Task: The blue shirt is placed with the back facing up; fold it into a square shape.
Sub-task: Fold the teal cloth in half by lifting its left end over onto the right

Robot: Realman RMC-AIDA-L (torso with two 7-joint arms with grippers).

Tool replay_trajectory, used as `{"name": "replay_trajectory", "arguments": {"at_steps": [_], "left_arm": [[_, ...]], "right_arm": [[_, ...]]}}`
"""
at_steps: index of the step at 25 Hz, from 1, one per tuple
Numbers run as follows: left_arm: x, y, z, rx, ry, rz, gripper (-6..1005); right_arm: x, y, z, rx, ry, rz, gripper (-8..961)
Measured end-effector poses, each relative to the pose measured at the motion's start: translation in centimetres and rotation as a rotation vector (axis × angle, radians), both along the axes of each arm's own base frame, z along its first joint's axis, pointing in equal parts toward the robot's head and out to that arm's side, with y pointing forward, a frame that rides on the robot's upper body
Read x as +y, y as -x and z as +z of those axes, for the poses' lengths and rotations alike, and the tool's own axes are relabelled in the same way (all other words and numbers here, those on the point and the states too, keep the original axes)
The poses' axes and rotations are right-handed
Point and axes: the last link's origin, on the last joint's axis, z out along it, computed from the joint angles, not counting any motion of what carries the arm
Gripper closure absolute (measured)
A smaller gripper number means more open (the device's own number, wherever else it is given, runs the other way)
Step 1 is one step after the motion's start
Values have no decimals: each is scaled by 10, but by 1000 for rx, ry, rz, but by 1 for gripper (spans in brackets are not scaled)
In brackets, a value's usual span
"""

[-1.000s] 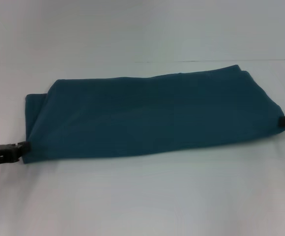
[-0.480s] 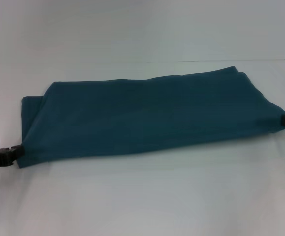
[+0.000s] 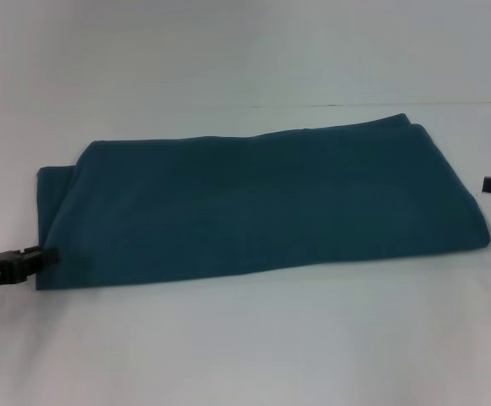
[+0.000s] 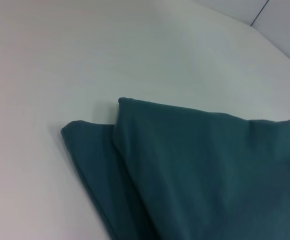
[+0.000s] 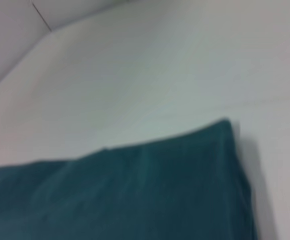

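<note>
Left gripper (image 3: 34,256) sits at the near-left corner of the blue shirt (image 3: 262,203), touching the fabric; whether its jaws grip cannot be told. The shirt lies folded into a long band across the white bench (image 3: 245,347), awaiting crosswise folds. Right gripper (image 3: 489,185) stands clear, holding nothing; jaw opening indeterminate.

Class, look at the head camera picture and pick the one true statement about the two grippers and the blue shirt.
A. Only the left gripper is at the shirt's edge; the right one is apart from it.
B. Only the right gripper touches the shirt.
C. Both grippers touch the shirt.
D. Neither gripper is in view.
A: the left gripper meets the near left corner of the blue shirt, while bare table separates the right gripper from it.
</note>
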Motion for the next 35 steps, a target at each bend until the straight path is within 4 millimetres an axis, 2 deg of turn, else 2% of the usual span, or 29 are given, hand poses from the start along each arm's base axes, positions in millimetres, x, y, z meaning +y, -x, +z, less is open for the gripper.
{"name": "replay_trajectory", "arguments": {"at_steps": [2,9,13,18,21,26,35], "left_arm": [[-2,0,2,-25,-3,22,752],[-14,4,15,-132,-11,129,455],[-23,3,25,-180,7,165,370],[-30,4,29,-225,36,222,264],[-32,5,23,-238,76,263,211],[-33,3,11,-274,115,285,158],[-26,0,4,-287,130,286,159]], "right_arm": [[1,2,6,2,-24,13,887],[9,12,17,15,-63,48,592],[17,21,19,10,-63,72,445],[25,30,22,9,-63,95,203],[30,36,21,7,-59,111,163],[33,40,21,3,-58,123,163],[35,41,25,-2,-62,127,162]]}}
